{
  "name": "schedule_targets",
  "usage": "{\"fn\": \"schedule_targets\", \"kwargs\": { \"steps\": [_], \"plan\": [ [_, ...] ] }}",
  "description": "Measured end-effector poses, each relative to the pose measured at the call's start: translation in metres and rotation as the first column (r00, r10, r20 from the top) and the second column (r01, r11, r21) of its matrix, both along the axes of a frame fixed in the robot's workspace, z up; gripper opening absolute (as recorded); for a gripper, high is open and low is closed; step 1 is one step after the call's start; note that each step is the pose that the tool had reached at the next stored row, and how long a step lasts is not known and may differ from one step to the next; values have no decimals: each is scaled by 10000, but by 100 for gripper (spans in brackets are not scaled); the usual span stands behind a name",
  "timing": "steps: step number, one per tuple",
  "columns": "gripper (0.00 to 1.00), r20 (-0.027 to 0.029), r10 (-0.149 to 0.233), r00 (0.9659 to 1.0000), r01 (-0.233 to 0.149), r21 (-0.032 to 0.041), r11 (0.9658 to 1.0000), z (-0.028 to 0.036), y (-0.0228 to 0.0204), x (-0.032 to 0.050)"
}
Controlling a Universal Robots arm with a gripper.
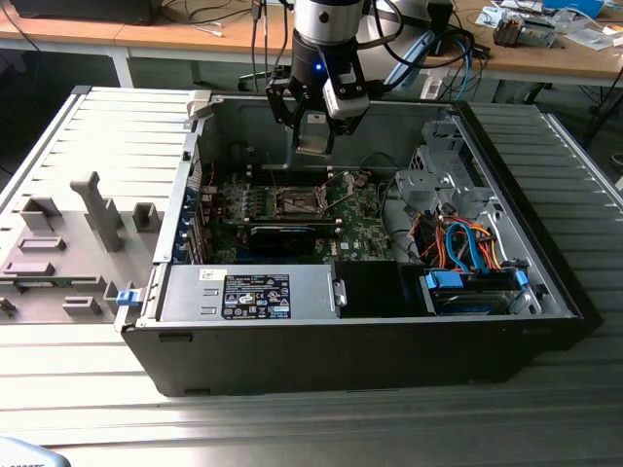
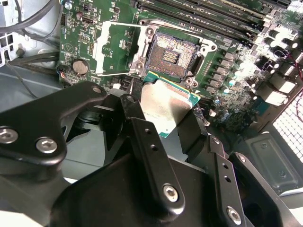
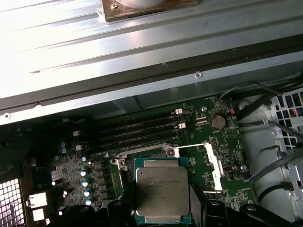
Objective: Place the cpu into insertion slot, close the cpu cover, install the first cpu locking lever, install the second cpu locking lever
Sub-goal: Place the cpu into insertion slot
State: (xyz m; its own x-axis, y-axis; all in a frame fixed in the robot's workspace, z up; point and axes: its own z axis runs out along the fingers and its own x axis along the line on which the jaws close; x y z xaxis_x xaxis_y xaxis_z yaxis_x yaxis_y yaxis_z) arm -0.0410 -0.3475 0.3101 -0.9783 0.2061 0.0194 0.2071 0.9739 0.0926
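Silver-grey flat square cpu [image 2: 166, 103], metal top, green edge showing round it. It is held in the air over the green circuit board [image 2: 87, 21], inside the open grey metal computer case [image 1: 243, 122].

Black two-fingered gripper [image 2: 165, 116]: the fingers [image 2: 144, 137] are closed onto two opposite edges of the cpu. The other two edges are free, one of them leading towards the board.

Orientation: in both wrist views the metal top faces the cameras. The sides are nearly equal, so no long axis stands out. Whether it is level cannot be told.

Small square black insertion slot with silver rim [image 2: 170, 56]: uncovered, contacts bare, apart from the cpu.

Thin silver metal cpu cover with a square window [image 2: 115, 47]: swung open, lying just beside the slot and hinged at the edge between them. A thin silver wire lever [image 2: 124, 23] runs along its outer edge.

Room: in the exterior view the gripper hangs near the case's far wall, above the slot. Long black memory slots [image 3: 137, 128] border the slot on one side.
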Motion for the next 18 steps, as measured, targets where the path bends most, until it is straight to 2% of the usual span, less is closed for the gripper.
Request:
{"fn": "schedule_targets", "kwargs": {
  "steps": [18],
  "plan": [
    [55,0,-321,9995,321,0,9995,-2,0,0]
  ]
}}
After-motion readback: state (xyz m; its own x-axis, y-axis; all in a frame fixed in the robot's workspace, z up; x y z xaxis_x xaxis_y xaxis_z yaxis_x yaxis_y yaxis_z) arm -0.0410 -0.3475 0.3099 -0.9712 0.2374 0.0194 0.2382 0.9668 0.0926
